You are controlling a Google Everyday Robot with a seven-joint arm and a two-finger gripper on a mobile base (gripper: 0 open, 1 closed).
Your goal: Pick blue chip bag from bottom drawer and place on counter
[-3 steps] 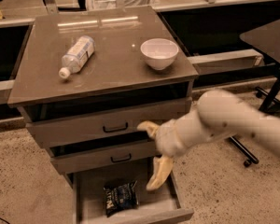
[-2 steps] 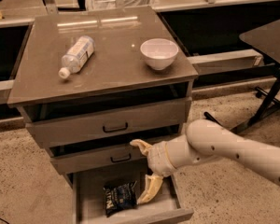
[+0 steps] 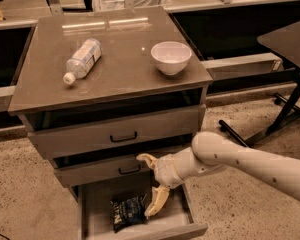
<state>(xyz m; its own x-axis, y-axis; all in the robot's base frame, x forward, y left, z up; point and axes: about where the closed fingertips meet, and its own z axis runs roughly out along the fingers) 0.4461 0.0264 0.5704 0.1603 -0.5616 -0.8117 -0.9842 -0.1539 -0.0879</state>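
The blue chip bag (image 3: 128, 211) lies crumpled on the floor of the open bottom drawer (image 3: 97, 204), near its middle. My gripper (image 3: 151, 186) reaches in from the right on a cream arm. It is open: one finger (image 3: 145, 158) points up by the middle drawer front, the other (image 3: 157, 202) hangs down into the drawer just right of the bag. It holds nothing. The counter (image 3: 120, 69) is the glossy grey-brown cabinet top above.
A clear plastic bottle (image 3: 83, 60) lies on its side on the counter's left, and a white bowl (image 3: 171, 57) stands on its right. Two upper drawers with black handles (image 3: 123, 137) are slightly pulled out. A dark table (image 3: 290, 41) stands at right.
My gripper and arm have moved left and down, closer to the bag. The bag has not moved.
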